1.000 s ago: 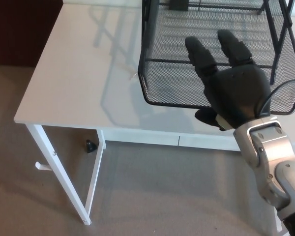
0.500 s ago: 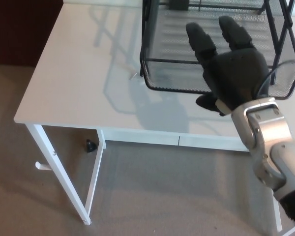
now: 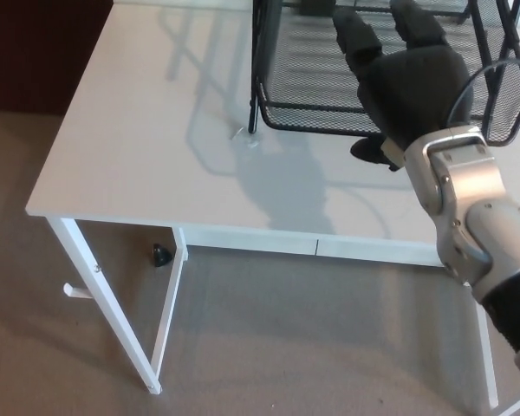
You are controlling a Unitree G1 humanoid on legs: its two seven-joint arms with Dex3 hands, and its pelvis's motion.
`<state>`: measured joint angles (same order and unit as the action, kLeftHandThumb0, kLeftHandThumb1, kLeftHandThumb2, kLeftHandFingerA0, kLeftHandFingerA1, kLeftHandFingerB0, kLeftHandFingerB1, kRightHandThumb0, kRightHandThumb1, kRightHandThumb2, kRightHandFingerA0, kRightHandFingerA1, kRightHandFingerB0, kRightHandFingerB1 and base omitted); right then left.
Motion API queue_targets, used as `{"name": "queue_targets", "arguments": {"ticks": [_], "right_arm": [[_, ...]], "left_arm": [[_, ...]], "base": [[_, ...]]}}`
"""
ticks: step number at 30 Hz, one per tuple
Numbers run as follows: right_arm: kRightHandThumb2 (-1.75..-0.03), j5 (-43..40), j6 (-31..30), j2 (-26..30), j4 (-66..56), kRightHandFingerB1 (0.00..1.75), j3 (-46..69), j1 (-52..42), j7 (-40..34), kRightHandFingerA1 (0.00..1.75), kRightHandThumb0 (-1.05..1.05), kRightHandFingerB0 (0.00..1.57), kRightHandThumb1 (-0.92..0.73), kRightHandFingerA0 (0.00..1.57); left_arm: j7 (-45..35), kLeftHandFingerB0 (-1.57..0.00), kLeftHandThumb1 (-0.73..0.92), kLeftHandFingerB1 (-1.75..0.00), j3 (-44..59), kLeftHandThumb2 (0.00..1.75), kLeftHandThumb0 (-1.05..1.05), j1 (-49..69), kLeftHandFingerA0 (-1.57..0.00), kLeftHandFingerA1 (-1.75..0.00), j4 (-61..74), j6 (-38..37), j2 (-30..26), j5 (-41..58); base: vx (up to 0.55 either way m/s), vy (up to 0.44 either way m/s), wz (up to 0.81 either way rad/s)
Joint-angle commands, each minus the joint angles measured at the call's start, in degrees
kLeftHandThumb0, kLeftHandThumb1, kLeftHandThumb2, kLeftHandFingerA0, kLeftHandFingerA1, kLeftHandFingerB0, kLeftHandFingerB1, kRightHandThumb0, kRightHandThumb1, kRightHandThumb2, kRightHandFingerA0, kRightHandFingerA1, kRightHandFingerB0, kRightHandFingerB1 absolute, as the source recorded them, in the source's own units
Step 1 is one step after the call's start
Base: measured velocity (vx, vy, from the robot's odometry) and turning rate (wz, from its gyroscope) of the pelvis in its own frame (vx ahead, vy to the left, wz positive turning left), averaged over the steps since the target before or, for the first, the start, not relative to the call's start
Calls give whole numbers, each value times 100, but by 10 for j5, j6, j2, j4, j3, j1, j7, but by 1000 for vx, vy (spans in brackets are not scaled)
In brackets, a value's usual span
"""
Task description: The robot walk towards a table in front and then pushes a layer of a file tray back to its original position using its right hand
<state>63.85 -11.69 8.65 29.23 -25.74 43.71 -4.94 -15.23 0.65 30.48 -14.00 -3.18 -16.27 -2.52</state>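
A black wire-mesh file tray (image 3: 321, 78) stands on the white table (image 3: 139, 139) at the upper right of the head view. Its sliding layer's front rim (image 3: 312, 123) lies close to the frame's upright post. My right hand (image 3: 407, 78) is pressed flat against that front rim, fingers (image 3: 355, 39) spread and reaching over the mesh, thumb below the rim. It holds nothing. The silver forearm comes in from the lower right. My left hand does not show.
The table's near edge (image 3: 243, 227) and white legs (image 3: 104, 303) stand over grey carpet. A small black object (image 3: 160, 255) lies on the floor under the table. A dark wall or cabinet (image 3: 35, 52) is at the upper left.
My right hand has moved forward, away from me, and the tray's pulled-out layer has slid back with it toward the frame. The table's bare front strip has widened.
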Motion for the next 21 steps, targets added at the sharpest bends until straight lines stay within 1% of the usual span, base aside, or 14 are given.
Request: {"name": "queue_targets", "arguments": {"ticks": [1,6,8,12,14,16,18,21], "right_arm": [[-74,-10,-15,4,35,0,-10,38,-14,0,-68,0,-42,0],[-74,-22,-26,1,71,0,-13,63,-6,0,-68,0,-42,0],[-77,-27,-26,3,85,4,-14,69,-9,4,-68,0,-43,0],[-76,-35,-26,6,82,0,-13,66,-8,0,-71,0,-44,0],[-74,-43,-16,11,61,0,-9,53,-14,0,-68,0,-43,0],[-76,-46,-12,17,16,0,-8,32,-6,0,-71,0,-44,0],[-76,-56,2,24,-42,0,-5,6,-3,0,-71,0,-44,0],[-78,-53,7,33,-126,0,-9,-35,14,0,-73,0,-46,0]], "left_arm": [[-2,-37,60,-38,2,57,-12,3,-54,-45,-6,-13,-6,0],[0,-37,60,-38,0,57,-13,0,-54,-45,-2,-9,-8,-6],[-1,-37,60,-38,-1,57,-14,1,-54,-45,-1,-15,-11,-9],[1,-38,60,-38,-2,57,-14,3,-54,-45,0,-18,-11,-11],[-5,-37,61,-38,1,57,-13,3,-53,-45,-1,-19,-10,-5],[-1,-38,60,-38,-1,57,-14,4,-53,-44,5,-12,-12,-12],[2,-38,60,-38,0,57,-13,-1,-54,-45,0,-17,-11,-13],[-5,-37,60,-38,4,57,-12,1,-54,-45,2,-14,-11,-5]], "base": [[0,0,0],[0,0,0],[0,0,0],[0,0,0],[0,0,0],[0,0,0],[0,0,0],[0,0,0]]}}
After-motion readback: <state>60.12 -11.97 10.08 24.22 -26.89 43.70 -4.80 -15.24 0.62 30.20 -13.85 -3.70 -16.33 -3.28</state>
